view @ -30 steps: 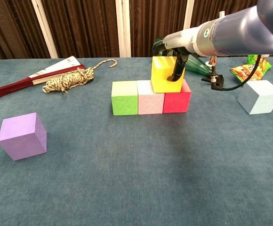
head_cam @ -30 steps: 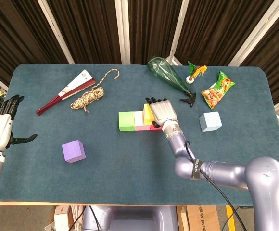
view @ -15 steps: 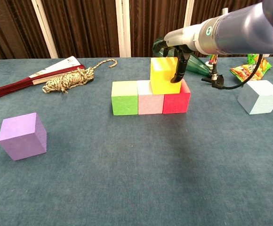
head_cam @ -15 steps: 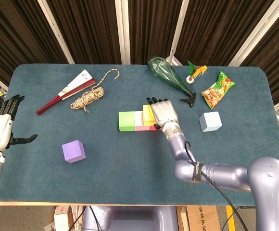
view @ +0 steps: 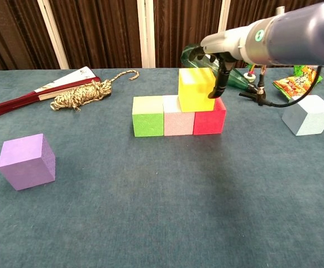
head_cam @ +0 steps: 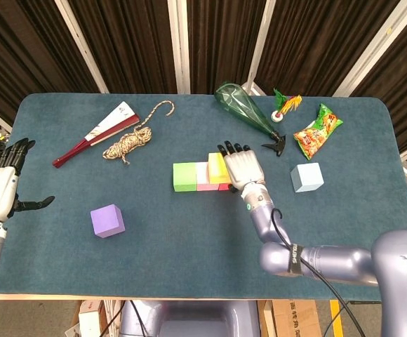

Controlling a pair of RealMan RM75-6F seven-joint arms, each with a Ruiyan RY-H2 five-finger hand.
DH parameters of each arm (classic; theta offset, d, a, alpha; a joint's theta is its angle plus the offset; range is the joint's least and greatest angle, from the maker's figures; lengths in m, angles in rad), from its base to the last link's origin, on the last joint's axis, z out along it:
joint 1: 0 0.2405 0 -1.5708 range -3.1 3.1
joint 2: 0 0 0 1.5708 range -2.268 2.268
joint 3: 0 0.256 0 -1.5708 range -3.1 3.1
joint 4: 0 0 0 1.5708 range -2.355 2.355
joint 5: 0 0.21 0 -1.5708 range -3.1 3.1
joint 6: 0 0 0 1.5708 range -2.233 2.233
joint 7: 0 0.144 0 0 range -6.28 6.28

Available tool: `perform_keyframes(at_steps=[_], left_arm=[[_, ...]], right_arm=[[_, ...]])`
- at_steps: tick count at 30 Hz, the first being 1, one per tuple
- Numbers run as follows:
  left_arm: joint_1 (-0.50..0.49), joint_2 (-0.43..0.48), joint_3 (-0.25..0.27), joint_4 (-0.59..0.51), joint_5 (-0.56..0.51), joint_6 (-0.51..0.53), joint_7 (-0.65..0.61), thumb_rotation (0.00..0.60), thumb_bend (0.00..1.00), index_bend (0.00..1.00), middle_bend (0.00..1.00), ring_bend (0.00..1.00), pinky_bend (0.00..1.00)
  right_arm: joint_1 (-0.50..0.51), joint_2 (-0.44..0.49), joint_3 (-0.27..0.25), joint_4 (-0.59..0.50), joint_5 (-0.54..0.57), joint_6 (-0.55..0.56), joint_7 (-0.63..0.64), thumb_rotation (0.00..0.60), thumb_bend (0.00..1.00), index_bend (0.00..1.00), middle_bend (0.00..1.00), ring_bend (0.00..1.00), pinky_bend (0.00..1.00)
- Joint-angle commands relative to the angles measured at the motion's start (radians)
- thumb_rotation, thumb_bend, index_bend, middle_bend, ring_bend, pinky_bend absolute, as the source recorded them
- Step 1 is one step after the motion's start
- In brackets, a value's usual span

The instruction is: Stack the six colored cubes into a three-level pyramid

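Note:
Green (view: 148,115), pink (view: 179,115) and red (view: 209,118) cubes stand in a touching row at mid-table. A yellow cube (view: 195,88) rests on top, across the pink and red ones. My right hand (head_cam: 244,168) hovers over the row's right end, fingers spread, with one dark finger (view: 220,84) hanging just beside the yellow cube's right face and nothing held. The purple cube (head_cam: 107,220) sits alone at the front left and the light blue cube (head_cam: 307,177) at the right. My left hand (head_cam: 0,186) waits open past the table's left edge.
A folded fan (head_cam: 95,133) and a coil of rope (head_cam: 128,144) lie at the back left. A green bottle (head_cam: 242,107), a black clip (head_cam: 277,144), a shuttlecock (head_cam: 284,107) and a snack bag (head_cam: 317,130) lie behind the row at the back right.
My right hand has slid to the right and its finger has come off the yellow cube's front face. The yellow cube stays on the row. The left hand has not moved.

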Motion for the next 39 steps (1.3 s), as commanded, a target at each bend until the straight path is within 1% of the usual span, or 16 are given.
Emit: perform_keyframes(at_steps=[1, 5, 9, 11, 15, 18, 22, 28, 31, 33, 36, 39], left_arm=[[0.003, 0.003, 0.001, -0.003, 0.006, 0.001, -0.004, 0.600, 0.13, 0.00, 0.00, 0.00, 0.03], [0.006, 0.006, 0.005, -0.009, 0.017, 0.003, -0.006, 0.600, 0.13, 0.00, 0.00, 0.00, 0.03], [0.008, 0.005, 0.009, -0.015, 0.029, 0.008, 0.000, 0.600, 0.13, 0.00, 0.00, 0.00, 0.03], [0.008, 0.003, 0.012, -0.016, 0.033, 0.010, 0.006, 0.600, 0.13, 0.00, 0.00, 0.00, 0.03], [0.008, -0.007, 0.023, -0.027, 0.045, 0.015, 0.029, 0.600, 0.09, 0.00, 0.00, 0.00, 0.03], [0.008, -0.017, 0.038, -0.040, 0.065, 0.020, 0.056, 0.600, 0.09, 0.00, 0.00, 0.00, 0.03], [0.012, -0.022, 0.077, -0.048, 0.103, 0.004, 0.091, 0.600, 0.08, 0.00, 0.00, 0.00, 0.03], [0.027, 0.007, 0.154, -0.043, 0.168, -0.033, 0.167, 0.600, 0.08, 0.00, 0.00, 0.00, 0.04], [0.039, -0.002, 0.179, -0.041, 0.147, -0.030, 0.209, 0.600, 0.08, 0.00, 0.01, 0.00, 0.04], [0.041, -0.019, 0.186, -0.039, 0.126, -0.031, 0.229, 0.600, 0.08, 0.00, 0.01, 0.00, 0.05], [0.028, -0.051, 0.197, -0.020, 0.099, -0.060, 0.261, 0.600, 0.08, 0.00, 0.02, 0.01, 0.08], [0.009, -0.086, 0.202, 0.011, 0.076, -0.077, 0.307, 0.600, 0.08, 0.00, 0.02, 0.01, 0.08]], right_arm=[[-0.066, 0.052, -0.025, -0.090, -0.087, 0.081, 0.042, 0.600, 0.29, 0.00, 0.05, 0.09, 0.13], [-0.162, 0.104, -0.073, -0.180, -0.212, 0.176, 0.111, 0.600, 0.29, 0.00, 0.04, 0.07, 0.11], [-0.277, 0.159, -0.137, -0.247, -0.333, 0.256, 0.190, 0.600, 0.29, 0.00, 0.03, 0.04, 0.08], [-0.322, 0.181, -0.165, -0.265, -0.386, 0.286, 0.215, 0.600, 0.29, 0.00, 0.02, 0.02, 0.07], [-0.421, 0.214, -0.220, -0.281, -0.499, 0.357, 0.269, 0.600, 0.29, 0.00, 0.00, 0.00, 0.05], [-0.489, 0.226, -0.246, -0.277, -0.572, 0.404, 0.315, 0.600, 0.29, 0.00, 0.00, 0.00, 0.05], [-0.559, 0.238, -0.255, -0.266, -0.633, 0.429, 0.391, 0.600, 0.29, 0.00, 0.00, 0.00, 0.05], [-0.620, 0.256, -0.237, -0.237, -0.687, 0.402, 0.479, 0.600, 0.29, 0.00, 0.00, 0.00, 0.05], [-0.640, 0.257, -0.226, -0.223, -0.711, 0.380, 0.514, 0.600, 0.29, 0.00, 0.00, 0.00, 0.05], [-0.649, 0.260, -0.222, -0.216, -0.724, 0.363, 0.526, 0.600, 0.29, 0.00, 0.00, 0.00, 0.05], [-0.663, 0.263, -0.209, -0.210, -0.741, 0.345, 0.543, 0.600, 0.29, 0.00, 0.00, 0.00, 0.05], [-0.675, 0.265, -0.199, -0.207, -0.755, 0.327, 0.554, 0.600, 0.29, 0.00, 0.00, 0.00, 0.05]])
